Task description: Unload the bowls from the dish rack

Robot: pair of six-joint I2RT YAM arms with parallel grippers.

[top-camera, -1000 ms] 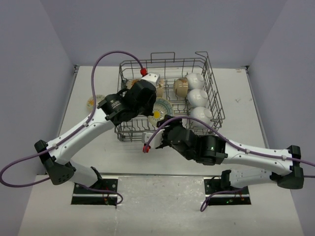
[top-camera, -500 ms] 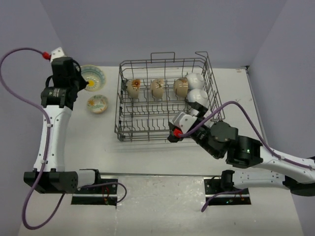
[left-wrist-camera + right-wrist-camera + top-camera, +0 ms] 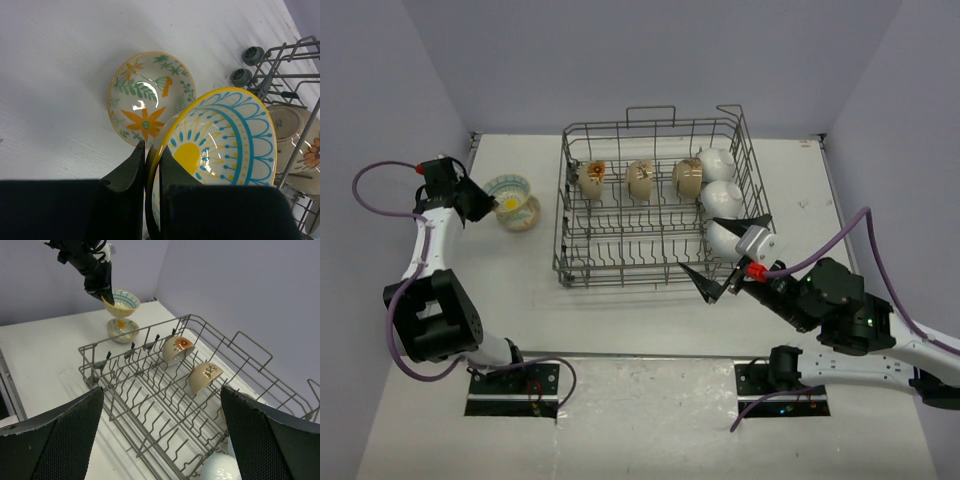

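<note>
Teal-rimmed bowl is out of the dish rack, held over the flowered bowl on the tabletop.

A second ago the left jaws were inside the dish rack. Now they pinch the rim of the teal-rimmed bowl left of it, just above the flowered bowl on the tabletop; whether the two touch I cannot tell. Only the lowering and release remain for this one, and six bowls still sit racked. Being round, it has no long axis, and its mouth faces up, slightly tipped. The right jaws have opened wide at the rack's near right corner, beside the nearest white bowl, holding nothing.
</note>
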